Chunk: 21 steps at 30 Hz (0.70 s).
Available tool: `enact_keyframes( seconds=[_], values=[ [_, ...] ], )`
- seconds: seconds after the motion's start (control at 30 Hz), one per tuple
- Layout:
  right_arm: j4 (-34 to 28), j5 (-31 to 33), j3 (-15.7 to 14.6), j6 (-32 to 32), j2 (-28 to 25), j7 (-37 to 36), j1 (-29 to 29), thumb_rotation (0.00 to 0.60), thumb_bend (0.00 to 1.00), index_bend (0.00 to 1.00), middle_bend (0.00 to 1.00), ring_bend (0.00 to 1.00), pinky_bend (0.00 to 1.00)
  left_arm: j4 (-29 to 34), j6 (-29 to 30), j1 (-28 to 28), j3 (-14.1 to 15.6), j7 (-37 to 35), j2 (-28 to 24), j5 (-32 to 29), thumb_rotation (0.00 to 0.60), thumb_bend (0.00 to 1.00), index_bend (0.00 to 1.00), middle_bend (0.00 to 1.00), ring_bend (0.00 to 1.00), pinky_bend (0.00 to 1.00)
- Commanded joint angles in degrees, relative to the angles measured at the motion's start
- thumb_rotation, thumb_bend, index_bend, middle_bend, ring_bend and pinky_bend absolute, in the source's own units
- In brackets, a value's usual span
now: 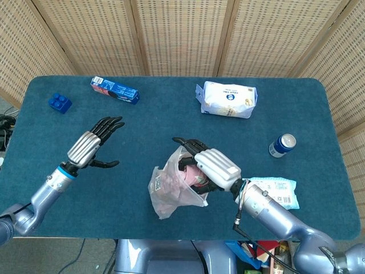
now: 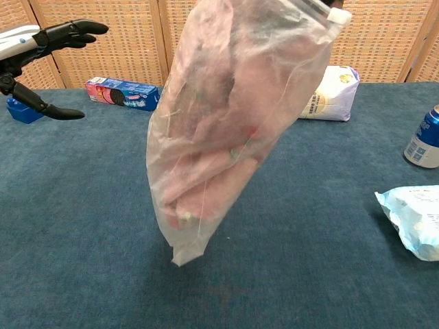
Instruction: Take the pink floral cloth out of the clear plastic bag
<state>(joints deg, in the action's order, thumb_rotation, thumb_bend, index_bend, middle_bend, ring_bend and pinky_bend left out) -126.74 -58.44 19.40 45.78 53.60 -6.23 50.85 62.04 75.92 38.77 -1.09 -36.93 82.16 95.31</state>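
The clear plastic bag (image 1: pixel 171 188) (image 2: pixel 226 116) hangs above the table with the pink floral cloth (image 2: pixel 212 147) bunched inside it. My right hand (image 1: pixel 208 166) grips the bag at its open top edge, fingers reaching into the mouth. In the chest view the bag fills the middle and the right hand is cut off at the top edge. My left hand (image 1: pixel 91 145) (image 2: pixel 34 48) is open, fingers spread, well to the left of the bag and holding nothing.
A white wipes pack (image 1: pixel 228 98) lies at the back, a blue snack box (image 1: pixel 114 89) and a blue block (image 1: pixel 59 103) at the back left. A can (image 1: pixel 282 145) stands at the right, near a light-blue packet (image 1: pixel 274 191).
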Motion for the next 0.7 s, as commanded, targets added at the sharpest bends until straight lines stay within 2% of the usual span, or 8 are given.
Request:
enact_keyframes(
  seconds=[0.03, 0.23, 0.33, 0.53, 0.7],
  values=[
    [0.26, 1.83, -0.73, -0.25, 2.21, 1.74, 1.61, 0.600, 0.95, 0.78, 0.00, 0.00, 0.00, -2.52, 0.34, -1.05, 0.96, -1.55, -0.04, 0.03, 0.600, 0.20, 0.00, 0.00, 0.00, 0.00],
    [3.72, 7.45, -1.91, 0.95, 9.91, 6.20, 5.95, 0.600, 0.95, 0.78, 0.00, 0.00, 0.00, -7.16, 0.35, -2.26, 2.30, -4.45, 0.54, 0.20, 0.600, 0.20, 0.00, 0.00, 0.00, 0.00],
    [6.58, 11.16, -1.93, 2.38, 14.30, 7.80, 8.14, 0.600, 0.95, 0.78, 0.01, 0.00, 0.00, -9.01, 0.05, -2.45, 3.27, -4.18, 0.60, 0.98, 0.600, 0.20, 0.05, 0.00, 0.00, 0.00],
    [11.41, 22.02, 0.76, 5.65, 23.42, 5.51, 11.36, 0.600, 0.95, 0.78, 0.01, 0.00, 0.00, -10.55, -1.01, -2.59, 4.53, -3.52, 0.77, 1.74, 0.600, 0.20, 0.07, 0.00, 0.00, 0.00],
    [16.12, 24.61, 1.17, 8.79, 28.68, 7.62, 13.58, 0.600, 0.95, 0.78, 0.01, 0.00, 0.00, -11.54, -2.49, -2.67, 5.22, -3.57, 1.43, 1.68, 0.600, 0.20, 0.09, 0.00, 0.00, 0.00]
  ],
)
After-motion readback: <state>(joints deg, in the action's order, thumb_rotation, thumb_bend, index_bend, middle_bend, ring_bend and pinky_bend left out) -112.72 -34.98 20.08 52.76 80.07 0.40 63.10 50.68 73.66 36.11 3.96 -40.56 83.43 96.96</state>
